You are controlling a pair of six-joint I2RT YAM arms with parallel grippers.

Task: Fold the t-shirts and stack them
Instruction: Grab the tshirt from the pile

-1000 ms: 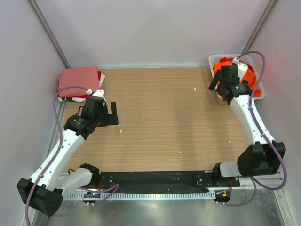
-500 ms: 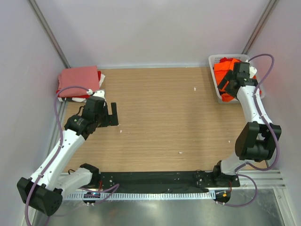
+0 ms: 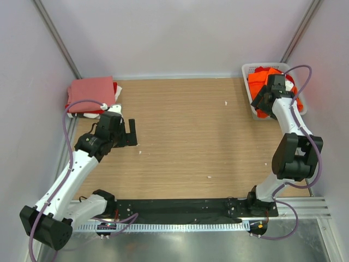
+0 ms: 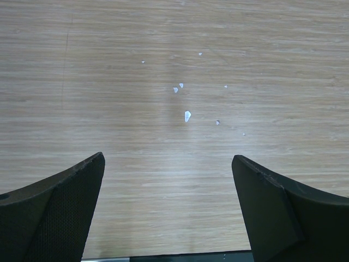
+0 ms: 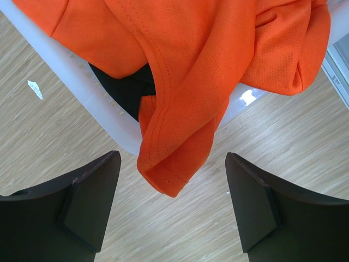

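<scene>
A bright orange t-shirt (image 3: 262,77) lies heaped in the white basket (image 3: 252,68) at the far right corner. In the right wrist view the orange shirt (image 5: 185,71) hangs over the basket's near wall, with a black shirt (image 5: 128,90) showing under it. My right gripper (image 3: 260,105) (image 5: 172,204) is open and empty, its fingers either side of the hanging orange edge without touching it. A folded salmon-pink shirt (image 3: 91,91) tops a stack at the far left, with red and white cloth (image 3: 116,91) under it. My left gripper (image 3: 131,132) (image 4: 168,210) is open and empty over bare wood.
The basket's white wall (image 5: 82,76) stands just ahead of the right fingers. Small white specks (image 4: 187,115) lie on the wooden table (image 3: 191,136). Grey walls close in the table at the left, back and right. A black strip (image 3: 174,207) runs along the near edge.
My right arm has shifted slightly over the basket and lowered its gripper at the basket's near wall. The left arm has not moved.
</scene>
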